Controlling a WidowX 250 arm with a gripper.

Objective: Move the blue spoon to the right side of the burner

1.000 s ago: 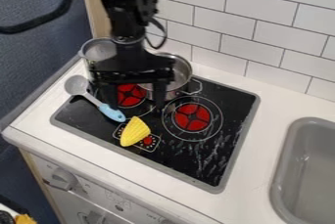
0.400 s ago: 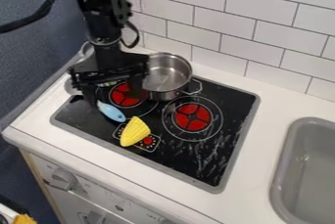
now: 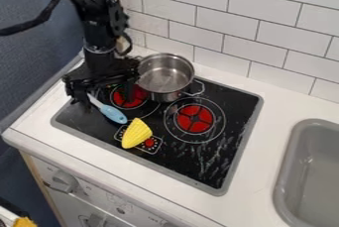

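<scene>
The black gripper (image 3: pixel 108 98) is low over the left part of the stove, its fingers apart and open. The blue spoon (image 3: pixel 114 114) lies at the stove's left side, its blue handle end pointing down and right. The handle's upper part runs up between the fingers, and the gripper hides the grey bowl end. Two red burners show: one (image 3: pixel 128 96) just right of the spoon and partly behind the gripper, the other (image 3: pixel 194 118) farther right on the black stove top (image 3: pixel 228 117).
A yellow corn-like piece (image 3: pixel 137 133) lies just right of and below the spoon's handle end. A metal pot (image 3: pixel 165 77) stands at the stove's back, close to the gripper's right. The grey sink (image 3: pixel 286 171) is at the far right, and a tiled wall runs behind.
The gripper has moved left and slightly down, from over the left burner and pot to over the spoon. The spoon's handle end has stayed in place.
</scene>
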